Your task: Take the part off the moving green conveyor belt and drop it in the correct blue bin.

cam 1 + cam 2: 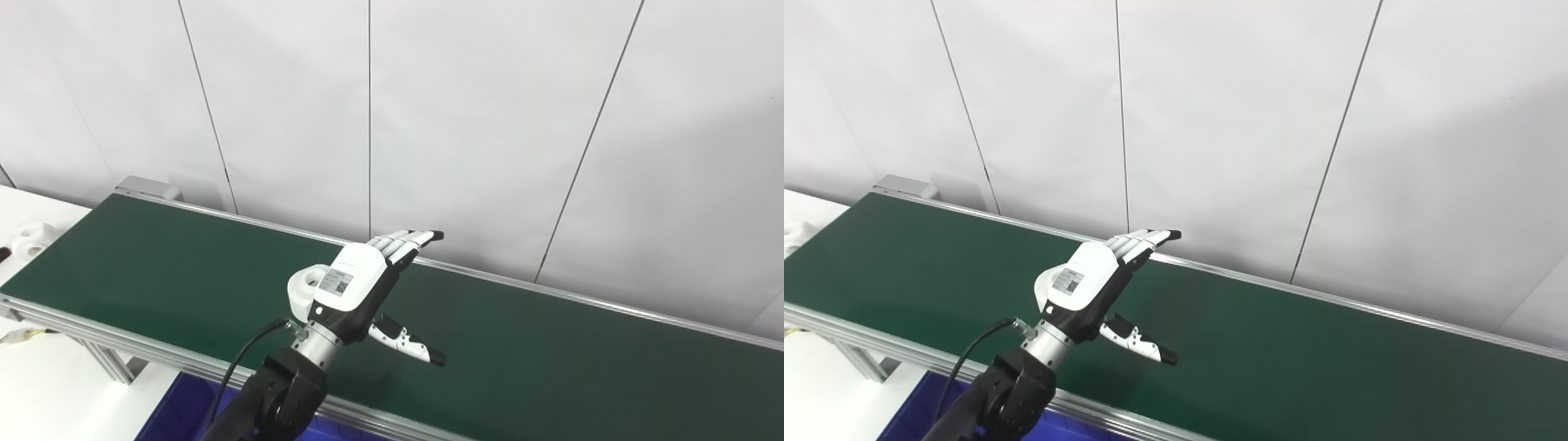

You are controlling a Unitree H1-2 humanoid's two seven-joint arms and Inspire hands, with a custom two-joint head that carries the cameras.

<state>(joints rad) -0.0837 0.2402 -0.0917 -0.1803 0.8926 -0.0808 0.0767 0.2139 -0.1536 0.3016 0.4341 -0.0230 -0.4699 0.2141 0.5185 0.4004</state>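
Observation:
A white part with a round hole (304,288) lies on the green conveyor belt (551,349), partly hidden behind my left hand (361,282). The hand hovers over the middle of the belt, open, its fingers (407,240) stretched toward the far rail and its thumb (407,344) pointing down to the right. The part sits just left of the back of the hand, outside the fingers; I cannot tell whether it touches the hand. The right eye view shows only an edge of the part (1044,283) behind the left hand (1090,278). My right hand is out of view.
A blue bin (177,410) lies below the belt's near rail (153,352), at the bottom left beside my arm. Another white part (33,239) rests on the white table past the belt's left end. White wall panels stand behind the far rail.

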